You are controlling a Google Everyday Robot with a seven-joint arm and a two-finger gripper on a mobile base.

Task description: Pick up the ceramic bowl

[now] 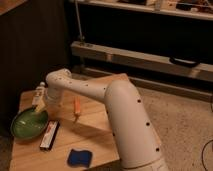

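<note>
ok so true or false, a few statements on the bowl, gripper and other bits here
The ceramic bowl sits on the left of the table. True.
The gripper is above the blue pad. False: it is at the bowl's far right rim; the blue pad lies near the front edge.
An orange stick lies right of the bowl. True.
The dark bar lies inside the bowl. False: it lies on the table beside it.

We see the gripper (39,102) over the bowl (25,126), at its far rim; right of the bowl the arm (125,115) hides part of the table (75,135), its base cut off.
</note>
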